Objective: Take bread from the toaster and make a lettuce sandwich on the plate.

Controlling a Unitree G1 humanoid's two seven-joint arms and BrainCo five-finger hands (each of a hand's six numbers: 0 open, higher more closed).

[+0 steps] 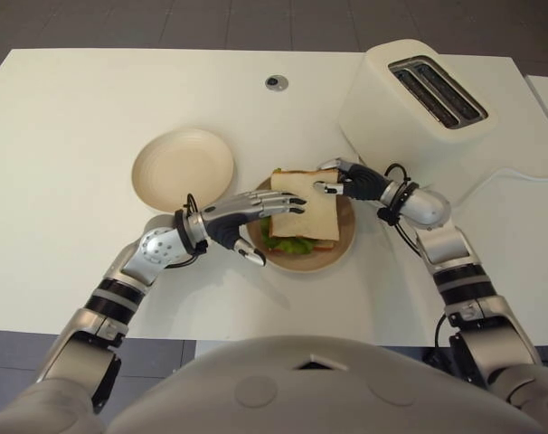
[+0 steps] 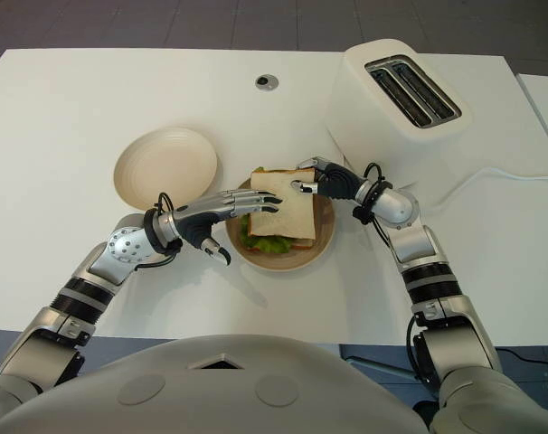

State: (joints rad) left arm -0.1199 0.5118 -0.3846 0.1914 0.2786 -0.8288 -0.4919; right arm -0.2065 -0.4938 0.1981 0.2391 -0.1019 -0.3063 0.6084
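Left eye view: the pale, square, soft top slice of bread [image 1: 303, 212] lies on the crinkly green lettuce [image 1: 288, 244]. Both sit on the round tan plate [image 1: 340, 246] in the middle of the flat white table [image 1: 75, 136].

My left hand [image 1: 222, 221] is wide and flat. Its long fingers [image 1: 278, 201] hover just over the left part of the slice, and it holds nothing. My right hand [image 1: 360, 183] touches the slice's far right corner. I cannot tell if it pinches the bread or only touches it.

I think the job is nearly done, and this step is just to set the top slice straight. To do it well, I should press very softly, because the bread is squishy and dents fast. I should push evenly from both sides so the slice does not spin or slide on the slippery leaves. Then I should lift both hands straight up so nothing sticks and drags.

The smooth, boxy white toaster [image 1: 392, 117] stands just behind the plate, and both its dark slots look empty. A round cream bowl [image 1: 182, 167] with faint rings sits to the left of the plate.
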